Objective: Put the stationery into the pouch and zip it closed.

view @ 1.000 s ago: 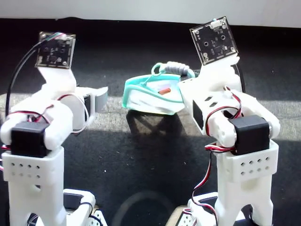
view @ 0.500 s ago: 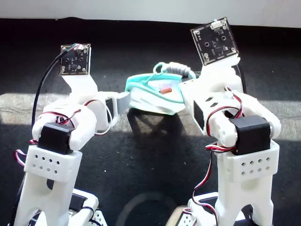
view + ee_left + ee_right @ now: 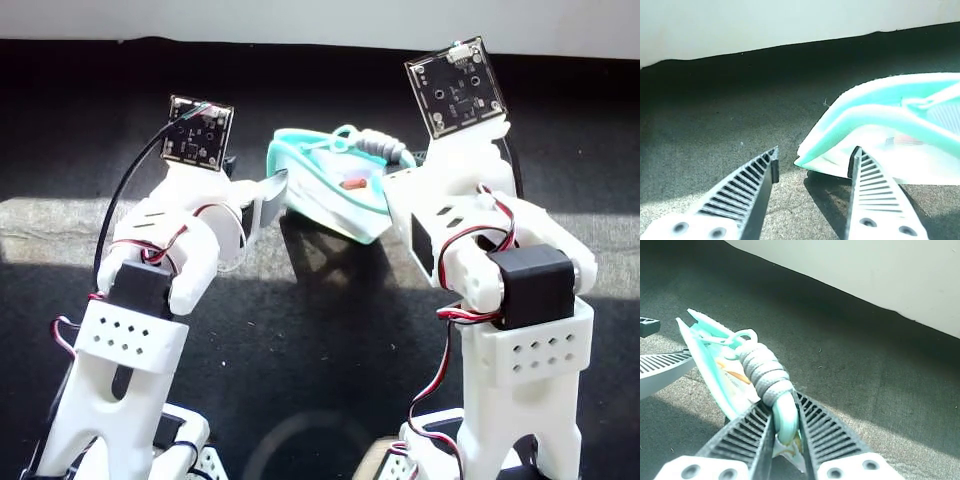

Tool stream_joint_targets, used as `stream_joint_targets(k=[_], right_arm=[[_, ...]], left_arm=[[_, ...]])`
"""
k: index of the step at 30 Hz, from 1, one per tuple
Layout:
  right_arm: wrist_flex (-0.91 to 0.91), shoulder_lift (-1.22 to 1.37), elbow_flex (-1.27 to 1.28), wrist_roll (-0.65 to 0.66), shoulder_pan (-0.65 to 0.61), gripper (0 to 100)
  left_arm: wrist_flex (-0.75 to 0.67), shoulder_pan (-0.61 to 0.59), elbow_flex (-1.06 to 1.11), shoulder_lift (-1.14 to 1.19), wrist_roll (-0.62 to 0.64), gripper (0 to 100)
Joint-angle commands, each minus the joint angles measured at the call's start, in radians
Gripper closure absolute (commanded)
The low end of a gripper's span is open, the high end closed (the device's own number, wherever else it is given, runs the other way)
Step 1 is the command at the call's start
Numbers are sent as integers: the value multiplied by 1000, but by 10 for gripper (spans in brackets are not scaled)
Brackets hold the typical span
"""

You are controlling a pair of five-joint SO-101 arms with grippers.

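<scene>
Mint-green fabric pouch (image 3: 330, 195) with pale see-through sides is held between the two arms near the far middle of the table, tilted, its zip mouth gaping open toward the high camera. Inside it lies a small orange-red item (image 3: 350, 184), too small to identify. From one end of the pouch (image 3: 710, 365) rises a mint-green loop handle (image 3: 785, 420), part of it wound with a thick grey cord (image 3: 765, 370). The right gripper (image 3: 785, 402) is clenched on this loop handle just below the cord, with its ribbed fingers (image 3: 747, 432) pressed to either side of it. At the opposite end sits the left gripper (image 3: 815, 152) – released, jaws spread wide – with the pouch's (image 3: 875, 105) pointed corner showing between its fingertips. One finger (image 3: 862, 185) overlaps the pouch's lower edge in that wrist view, though whether it touches cannot be told. That corner appears to hang a little above its own shadow. From above, the left gripper (image 3: 265, 195) reaches in from the left arm's side, level with the pouch's rim. Everything stands over a dark grey felt-like mat (image 3: 300, 350) covering the table – a band of sunlight (image 3: 50, 225) crosses it beneath the arms. Beyond the mat's far edge rises a plain white wall (image 3: 790, 20).
</scene>
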Motion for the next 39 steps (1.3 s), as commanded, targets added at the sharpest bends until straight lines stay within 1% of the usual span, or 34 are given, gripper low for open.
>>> stream_joint_targets(k=[1, 4, 5, 6, 7, 8, 10, 12, 13, 16, 17, 19, 20, 21, 23, 25, 27, 29, 31, 34, 39], right_arm=[[2, -12, -13, 9, 10, 992], [2, -12, -13, 9, 10, 992], [2, -12, -13, 9, 10, 992], [2, -12, -13, 9, 10, 992], [2, -10, -13, 9, 10, 992], [2, -8, -13, 9, 10, 992], [2, -8, -13, 9, 10, 992], [2, -10, -13, 9, 10, 992], [2, -12, -13, 9, 10, 992], [2, -12, -13, 9, 10, 992], [2, -10, -13, 9, 10, 992], [-4, -7, -13, 9, 10, 992], [-5, -5, -13, 9, 10, 992], [-7, -4, -13, 9, 10, 992], [-7, -2, -13, 9, 10, 992], [-7, -2, -13, 9, 10, 992], [-7, -2, -13, 9, 12, 992], [-7, -2, -13, 9, 12, 992], [-7, -2, -13, 9, 12, 992], [-7, -2, -13, 9, 12, 992], [-7, -2, -13, 9, 12, 992]], left_arm=[[-37, -50, 2, -21, 245, 755], [-44, -113, -7, -21, 582, 754], [-58, -125, -10, -21, 675, 752], [-75, -133, -5, -21, 743, 753], [-91, -140, -2, -18, 781, 752], [-107, -147, 7, -15, 783, 752], [-152, -168, 39, -15, 726, 752], [-224, -197, 74, -21, 681, 752], [-270, -213, 91, -21, 683, 752], [-407, -228, 134, -21, 743, 752], [-430, -225, 143, -21, 778, 752], [-422, -213, 150, -22, 845, 752], [-387, -196, 148, -24, 856, 752], [-339, -189, 137, -30, 838, 751], [-233, -194, 101, -65, 717, 751], [-147, -206, 54, -120, 528, 751], [-106, -231, 18, -185, 327, 751], [-101, -236, 7, -265, 198, 752], [-94, -236, 15, -349, 117, 753], [-63, -203, 82, -472, 48, 752], [-57, -7, 274, -647, -143, 754]])
